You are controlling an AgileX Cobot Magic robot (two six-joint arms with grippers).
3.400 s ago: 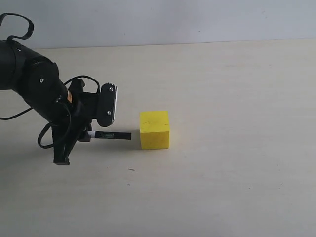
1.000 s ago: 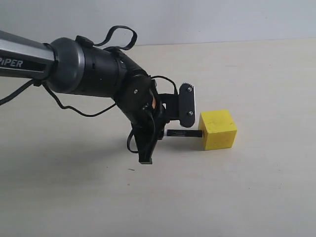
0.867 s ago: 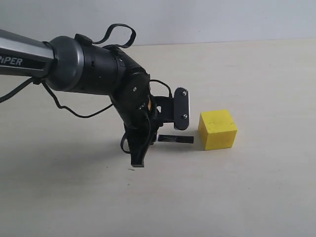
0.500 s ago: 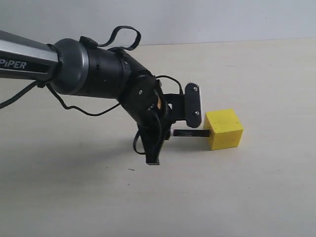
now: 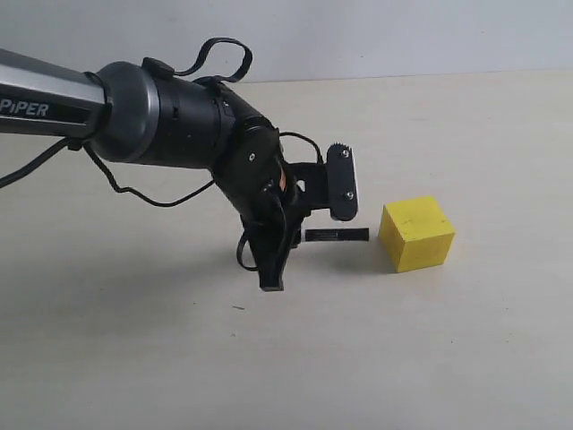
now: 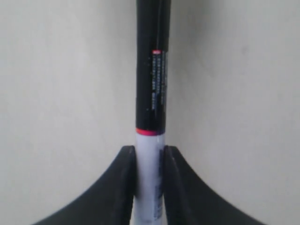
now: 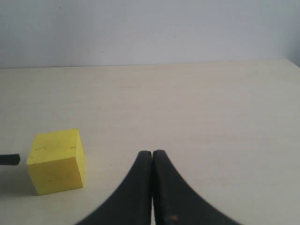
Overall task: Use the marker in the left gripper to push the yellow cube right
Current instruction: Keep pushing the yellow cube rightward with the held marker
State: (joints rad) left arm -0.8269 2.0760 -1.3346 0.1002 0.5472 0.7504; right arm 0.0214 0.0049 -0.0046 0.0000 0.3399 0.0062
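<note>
The yellow cube sits on the tan table, slightly turned; the right wrist view shows the yellow cube too. My left gripper is shut on the marker, which lies level and points right. A small gap separates the marker's black tip from the cube's left face. In the left wrist view the marker runs out from between the left gripper, its white barrel clamped and its black cap ahead. My right gripper is shut on nothing, set to the right of the cube, and does not show in the exterior view.
The tan table stretches wide around the cube, with a pale wall behind its far edge. The bulky left arm and its loose cables fill the left of the exterior view.
The cube has slid right in repeated pushes. Since half a second ago the marker has drawn back left off the cube, leaving a small gap, and the cube stands a little further right.
</note>
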